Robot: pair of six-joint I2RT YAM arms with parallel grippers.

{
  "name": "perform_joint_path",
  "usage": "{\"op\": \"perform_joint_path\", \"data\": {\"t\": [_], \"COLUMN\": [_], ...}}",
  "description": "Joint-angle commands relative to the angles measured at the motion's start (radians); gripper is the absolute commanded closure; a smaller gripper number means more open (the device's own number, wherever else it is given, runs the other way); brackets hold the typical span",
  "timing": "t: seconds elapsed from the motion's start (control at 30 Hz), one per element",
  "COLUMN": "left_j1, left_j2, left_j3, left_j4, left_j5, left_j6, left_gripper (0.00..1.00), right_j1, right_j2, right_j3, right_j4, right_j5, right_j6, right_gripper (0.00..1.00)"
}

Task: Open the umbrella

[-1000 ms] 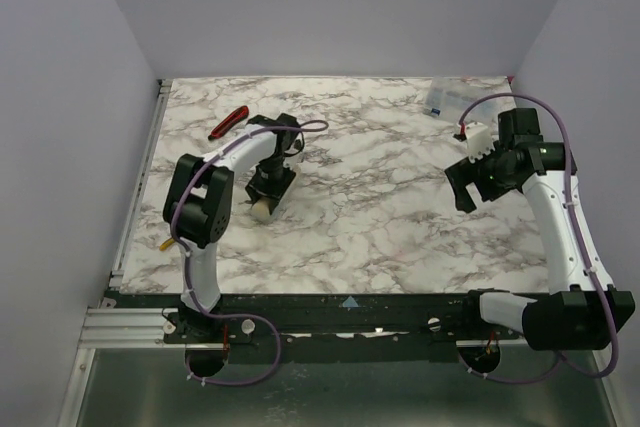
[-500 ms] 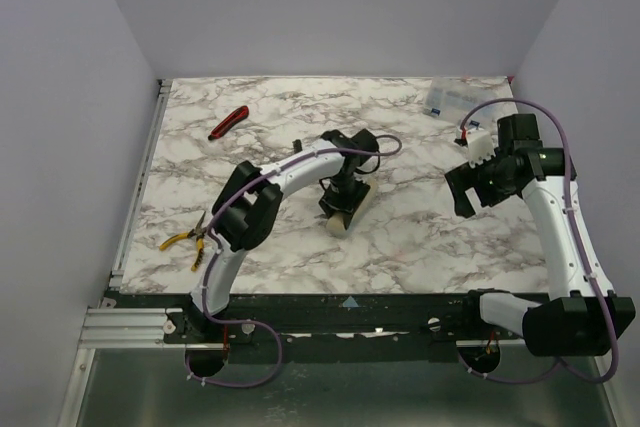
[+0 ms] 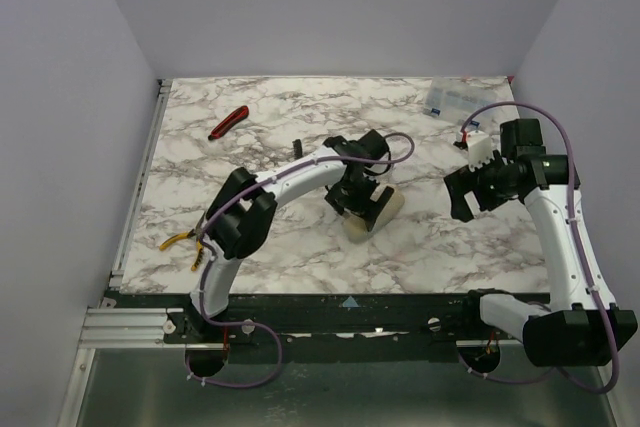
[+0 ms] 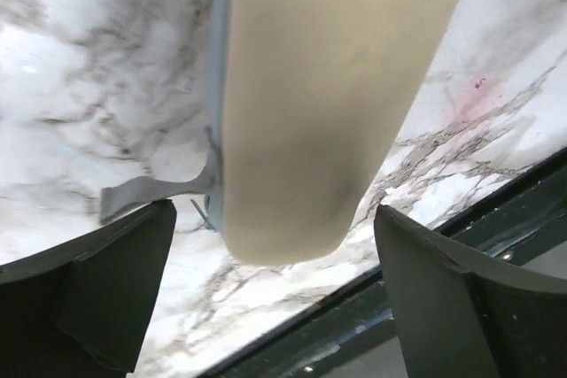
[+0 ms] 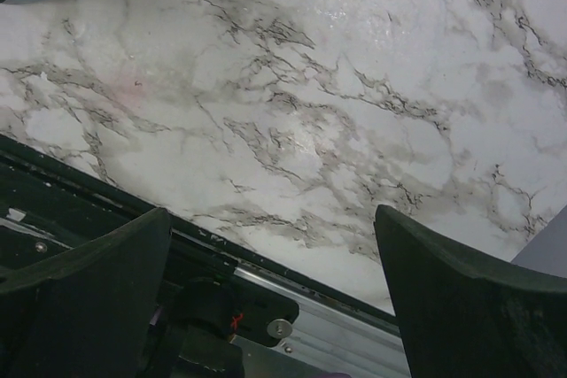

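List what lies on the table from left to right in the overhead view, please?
First the yellow pliers, then red cutter, small black object, folded umbrella, clear plastic box.
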Motion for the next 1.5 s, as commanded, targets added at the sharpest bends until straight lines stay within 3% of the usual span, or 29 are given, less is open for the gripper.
{"op": "perform_joint_path", "data": {"t": [0.0,0.17,0.37,0.43,0.57,0.63,0.73,0.83,0.93,1.03,1.17,1.27,1.47], "left_j1": [0.033,0.131,0.247,0.292,0.319,0.319,0.327,0.332,0.331,0.331,0.314,0.309,0.308], "left_j2": [-0.238,-0.56,-0.873,-0.974,-1.119,-1.131,-1.107,-1.117,-1.147,-1.168,-1.15,-1.13,-1.172], "left_j3": [-0.063,-0.29,-0.613,-0.73,-0.915,-0.949,-0.927,-0.961,-1.011,-1.061,-1.07,-1.05,-1.144], "left_j4": [0.149,0.336,0.506,0.577,0.634,0.6,0.545,0.623,0.7,0.714,0.697,0.654,0.768], "left_j5": [0.002,0.153,0.157,0.215,0.325,0.379,0.483,0.487,0.419,0.473,0.479,0.484,0.421], "left_j6": [0.122,0.265,0.424,0.492,0.694,0.749,0.702,0.646,0.647,0.79,0.86,0.913,0.901], "left_gripper": [0.02,0.02,0.02,0.02,0.02,0.02,0.02,0.02,0.02,0.02,0.02,0.02,0.02], "right_j1": [-0.003,-0.002,-0.001,0.005,0.094,0.187,0.327,0.398,0.423,0.429,0.428,0.428,0.428], "right_j2": [-0.023,-0.052,0.001,0.034,0.122,0.159,0.204,0.233,0.266,0.339,0.436,0.5,0.591], "right_j3": [0.02,0.018,0.038,0.055,0.081,0.071,0.043,-0.004,-0.057,-0.074,-0.069,-0.057,-0.024], "right_j4": [0.0,0.063,0.096,0.117,0.155,0.185,0.235,0.303,0.347,0.357,0.378,0.406,0.404], "right_j5": [-0.111,-0.197,-0.406,-0.462,-0.443,-0.37,-0.281,-0.236,-0.238,-0.243,-0.226,-0.248,-0.266], "right_j6": [-0.042,-0.108,-0.241,-0.271,-0.331,-0.355,-0.388,-0.451,-0.588,-0.749,-0.923,-0.976,-0.983], "right_gripper": [0.0,0.0,0.0,0.0,0.0,0.0,0.0,0.0,0.0,0.0,0.0,0.0,0.0]}}
